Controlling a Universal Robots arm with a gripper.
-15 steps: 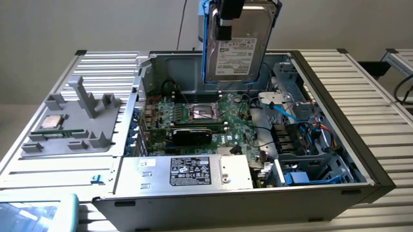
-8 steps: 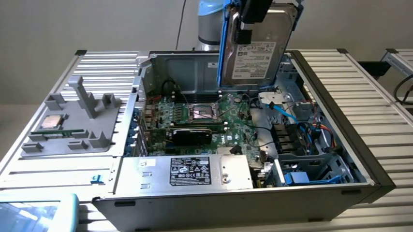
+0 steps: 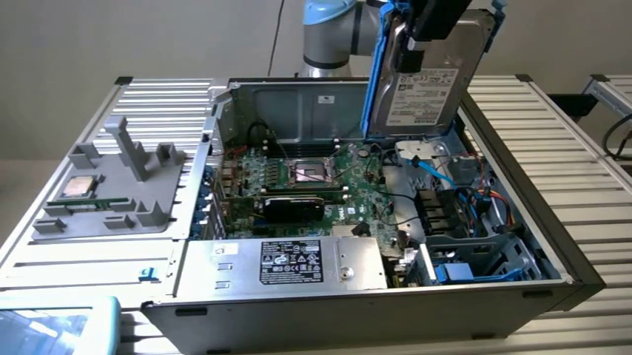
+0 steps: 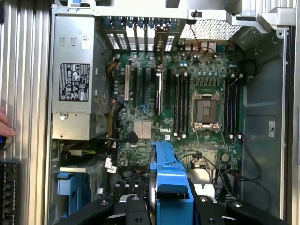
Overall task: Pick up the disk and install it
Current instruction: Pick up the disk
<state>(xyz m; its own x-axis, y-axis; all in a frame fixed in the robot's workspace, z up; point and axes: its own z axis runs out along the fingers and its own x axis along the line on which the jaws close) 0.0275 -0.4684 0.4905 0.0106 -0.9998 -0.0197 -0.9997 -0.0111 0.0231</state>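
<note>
We see the whole open computer case (image 3: pixel 345 314) obliquely from above in the exterior view; the wrist view faces straight down, nearer, sharing the motherboard (image 4: pixel 185 65) and power supply (image 4: pixel 75 79).

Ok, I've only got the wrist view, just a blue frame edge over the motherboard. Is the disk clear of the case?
Observer: Yes, the disk hangs above the open case, held by the gripper.
Operator: Upright or flat?
Observer: Nearly upright, white label facing the exterior camera.
Operator: Anything outside the case?
Observer: A grey tray on the exterior view's left, holding a small square chip.
</note>
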